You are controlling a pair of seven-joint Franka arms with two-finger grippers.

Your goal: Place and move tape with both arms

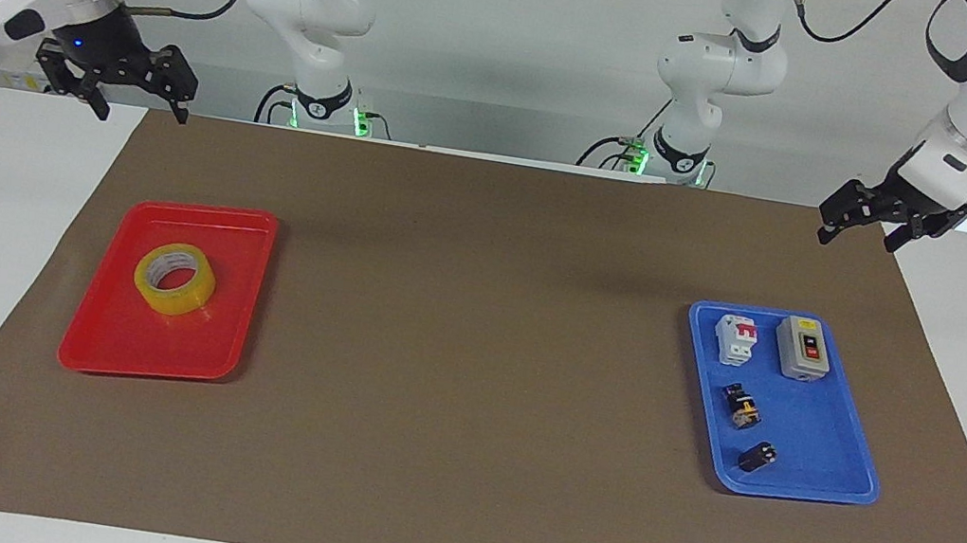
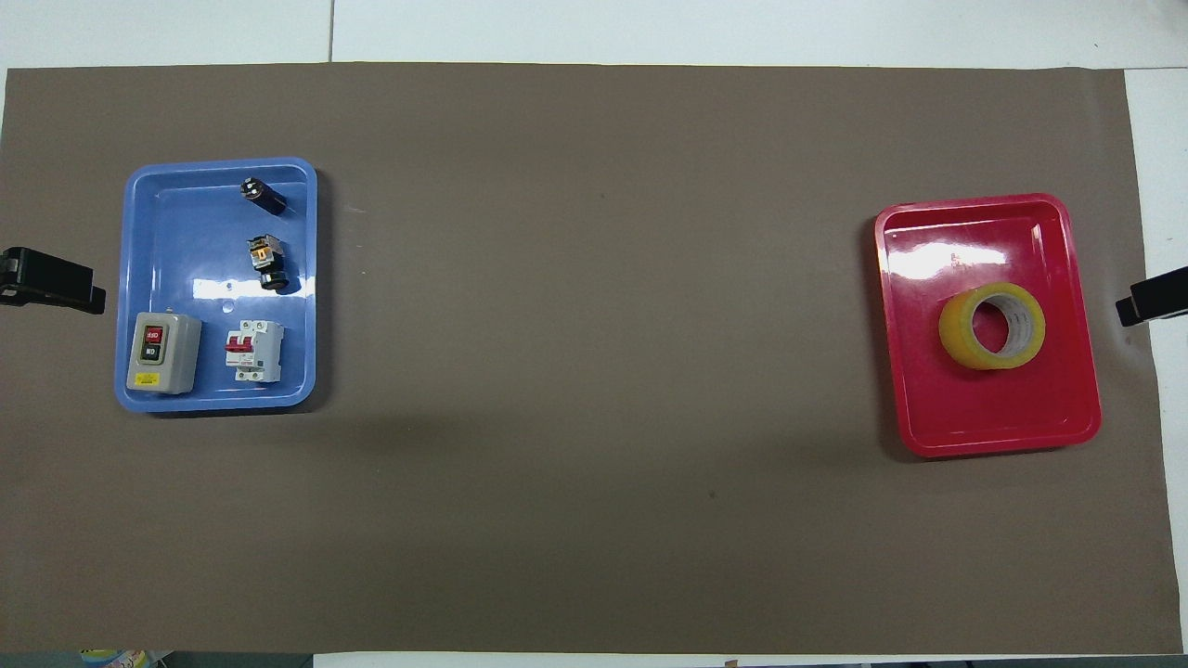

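The tape (image 1: 174, 299) lies flat in the red tray (image 1: 137, 344) at the right arm's end of the table; it also shows in the overhead view (image 2: 956, 336), in the tray (image 2: 993, 417). My right gripper (image 1: 139, 108) is open and empty, raised over the corner of the brown mat (image 1: 478, 309), well clear of the tape. Only its tip (image 2: 1153, 303) shows in the overhead view. My left gripper (image 1: 858, 236) is open and empty, and waits raised over the mat's corner at the left arm's end; its tip (image 2: 51, 289) shows in the overhead view.
A blue tray (image 1: 811, 455) at the left arm's end holds a grey switch box (image 1: 803, 349), a white breaker (image 1: 735, 339) and two small black parts (image 1: 742, 407). It also shows in the overhead view (image 2: 186, 223).
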